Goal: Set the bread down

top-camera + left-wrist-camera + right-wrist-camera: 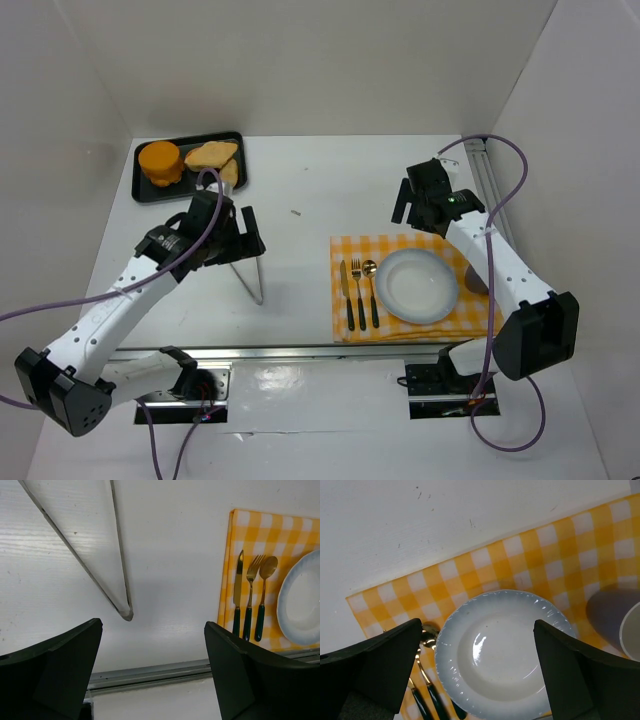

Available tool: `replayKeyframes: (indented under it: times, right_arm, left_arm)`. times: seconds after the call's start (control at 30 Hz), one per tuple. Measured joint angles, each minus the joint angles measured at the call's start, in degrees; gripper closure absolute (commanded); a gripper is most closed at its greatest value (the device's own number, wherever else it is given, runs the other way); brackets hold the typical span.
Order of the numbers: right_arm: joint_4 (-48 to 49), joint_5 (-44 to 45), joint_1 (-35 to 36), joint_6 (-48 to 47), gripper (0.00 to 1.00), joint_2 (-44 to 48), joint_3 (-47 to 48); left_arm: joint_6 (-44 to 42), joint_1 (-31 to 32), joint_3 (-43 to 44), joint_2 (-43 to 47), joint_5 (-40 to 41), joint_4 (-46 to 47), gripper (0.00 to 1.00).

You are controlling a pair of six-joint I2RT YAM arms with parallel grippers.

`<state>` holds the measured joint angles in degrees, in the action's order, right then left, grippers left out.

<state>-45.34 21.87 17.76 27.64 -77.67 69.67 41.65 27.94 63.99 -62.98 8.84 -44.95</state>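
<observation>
The bread, a round bright orange bun [160, 161], lies on a black tray [149, 193] at the far left, beside paler bread slices [212, 155]. My left gripper [228, 244] is open and empty, just in front of the tray and above metal tongs [251, 276]. In the left wrist view its gripper [152, 672] frames bare table, with the tongs [119, 596] ahead. My right gripper [418, 214] is open and empty above the far edge of the white plate [417, 286]. The right wrist view shows this gripper [480, 675] over the plate [495, 655]. The bun shows in neither wrist view.
The plate sits on a yellow checked cloth [350, 250] with a knife, fork and spoon [357, 292] to its left. A grey cup [630, 630] stands at the plate's right, partly hidden by the right arm. A metal rail [300, 352] runs along the near edge.
</observation>
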Motion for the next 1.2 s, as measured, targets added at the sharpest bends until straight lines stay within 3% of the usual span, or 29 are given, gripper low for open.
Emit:
replayKeyframes:
  times: [0.37,0.57,0.8,1.07,1.2]
  right_arm:
    - [0.35,1.27,0.0,0.52,0.0,0.46,-1.66]
    - [0.76,0.35,0.0,1.03,0.0,1.86,-2.89]
    - [3.43,-2.45,-0.02,0.7,0.0,4.96,-4.24]
    - [3.82,-3.76,-0.02,0.39,0.0,4.94,-4.24]
    - [3.87,-4.33,-0.02,0.37,0.0,4.94,-4.24]
  left_arm:
    - [2.86,1.73,0.13,-5.49,4.15,-1.95,0.02]
    - [10.51,7.87,-0.85,-8.83,8.15,-3.54,0.01]
    - [20.76,10.51,-7.63,-10.62,10.71,-2.64,0.01]
    - [24.76,9.62,-10.43,-18.05,12.72,3.04,0.01]
    - [24.35,5.46,-12.63,-19.34,11.85,6.73,0.01]
